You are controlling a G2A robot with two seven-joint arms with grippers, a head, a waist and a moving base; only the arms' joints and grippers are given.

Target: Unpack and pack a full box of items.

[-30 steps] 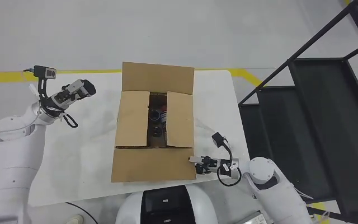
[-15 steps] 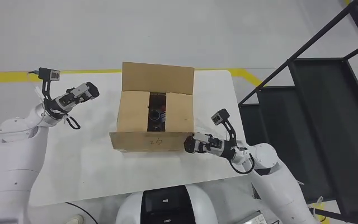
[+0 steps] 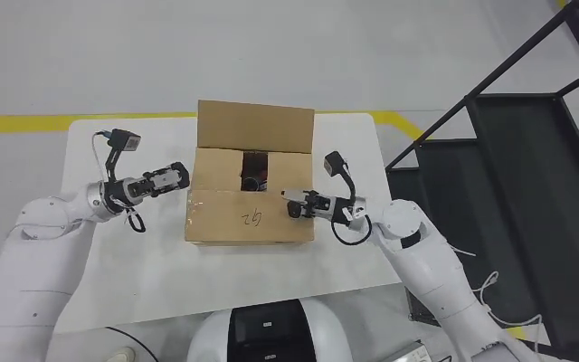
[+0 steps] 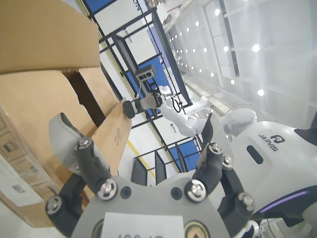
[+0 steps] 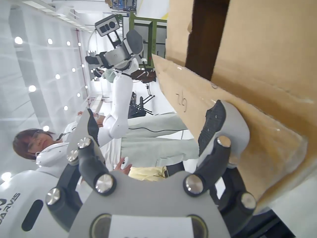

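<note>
White tabletop [image 3: 127, 271] carried the cardboard box [image 3: 256, 127], directly between both grippers. The right gripper [image 3: 289, 201] was spread open, one finger against the near flap [image 3: 249, 217]. The left gripper [image 3: 181, 174] gaped open just beside the box's opposite end. Flap-closing seemed in hand; the next move likely called for pressing that flap flat.

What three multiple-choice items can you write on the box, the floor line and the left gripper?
1. Where does the cardboard box stand? A on the white table; B on a chair; C on a shelf.
2. What colour is the floor line? A red; B yellow; C blue.
3. How is the left gripper? A shut on a flap; B shut on a bottle; C open.
1 A: table surface surrounds it. 2 B: yellow shows behind the table. 3 C: its jaws stand wide apart.
</note>
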